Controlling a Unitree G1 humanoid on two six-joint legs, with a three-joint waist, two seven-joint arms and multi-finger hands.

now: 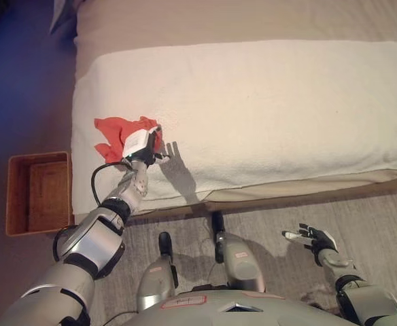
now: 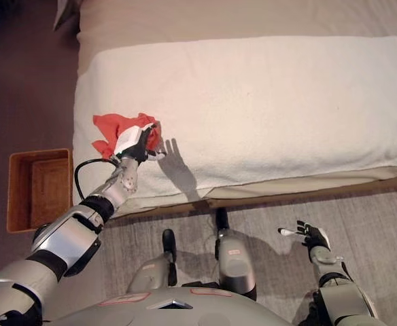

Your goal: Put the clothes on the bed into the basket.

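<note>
A crumpled red cloth [image 1: 117, 132] lies on the white blanket near the bed's left edge. My left hand [image 1: 147, 144] is over the cloth's right edge, its fingers spread and relaxed, with a white fingertip [image 2: 159, 155] sticking out toward the blanket. The cloth under the hand is hidden. A brown wicker basket [image 1: 18, 193] stands on the floor beside the bed's left side, with nothing visible in it. My right hand [image 1: 313, 239] hangs open over the floor at the lower right, away from the bed.
The bed [image 1: 266, 102] fills the upper part of the view, its white blanket reaching the front edge. A grey rug [image 1: 368, 217] covers the floor in front of it. Dark floor lies to the left around the basket.
</note>
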